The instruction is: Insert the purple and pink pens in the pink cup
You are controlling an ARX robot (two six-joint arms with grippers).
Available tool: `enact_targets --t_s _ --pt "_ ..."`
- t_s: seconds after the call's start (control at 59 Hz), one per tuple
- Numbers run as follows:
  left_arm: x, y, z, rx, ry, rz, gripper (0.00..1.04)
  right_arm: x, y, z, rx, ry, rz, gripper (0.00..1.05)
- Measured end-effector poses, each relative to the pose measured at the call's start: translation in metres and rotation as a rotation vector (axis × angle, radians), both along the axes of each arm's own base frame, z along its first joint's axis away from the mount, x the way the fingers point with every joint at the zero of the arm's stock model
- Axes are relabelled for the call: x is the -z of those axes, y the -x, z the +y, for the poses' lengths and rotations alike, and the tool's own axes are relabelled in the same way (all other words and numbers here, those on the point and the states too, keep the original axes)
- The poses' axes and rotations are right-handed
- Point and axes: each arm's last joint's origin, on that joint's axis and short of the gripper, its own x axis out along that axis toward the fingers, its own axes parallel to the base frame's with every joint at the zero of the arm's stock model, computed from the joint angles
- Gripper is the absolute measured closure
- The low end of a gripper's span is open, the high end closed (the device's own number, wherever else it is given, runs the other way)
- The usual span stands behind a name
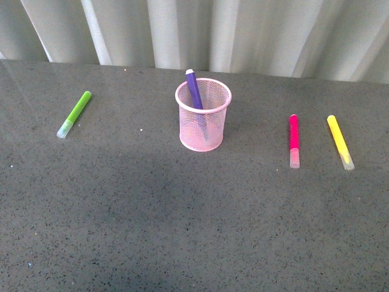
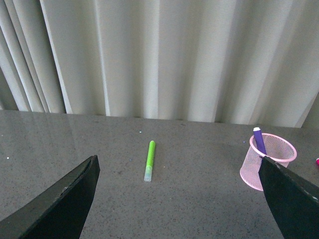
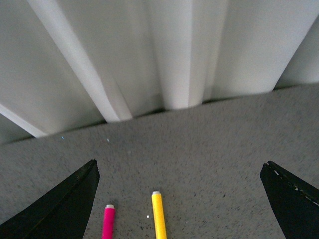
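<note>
A pale pleated curtain [image 1: 243,30] hung behind a dark speckled desk [image 1: 182,219]. The pink cup [image 1: 214,132] stood upright near the middle of the desk, toward the curtain. Inside it was the purple pen [image 1: 194,91], leaning against the far left of the rim with its top poking out above. Through the mesh I could make out nothing else in the cup. The pink pen [image 1: 294,137] lay flat on the desk well to the right of the cup, its clear cap [image 1: 295,159] toward me. The yellow pen [image 1: 338,139] lay near it on the outer side, not touching it, and the green pen [image 1: 75,112] lay well off to the left.

The left tool [image 2: 178,160] was spread wide with nothing between its fingers, its camera looking over the green pen and the cup. The right tool [image 3: 179,163] was likewise spread and empty, with only the ends of the pink and yellow pens showing at the edge of its camera.

I judged the job half done, with the pink pen left for the right arm. I would bring that tool down across the middle of the barrel, one finger on each side, and slip the outer finger into the gap without nudging the yellow pen. After the lift I would turn the pen upright and aim for the open side of the cup, away from the purple pen. I would let go low, since the light mesh cup might tip if knocked.
</note>
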Motion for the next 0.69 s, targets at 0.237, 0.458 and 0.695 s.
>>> enact_targets --t_s 0.237,0.458,0.695 --pt "0.0 0.0 0.0 0.0 0.0 0.0 0.07 0.066 -0.052 0.061 -0.057 -0.112 0.351 0.07" --pt "0.0 0.0 0.0 0.0 0.0 0.0 0.07 0.123 -0.056 0.087 -0.043 -0.136 0.515 0.07" --pt "0.0 0.0 0.0 0.0 0.0 0.0 0.07 0.139 -0.057 0.086 -0.023 -0.156 0.536 0.07"
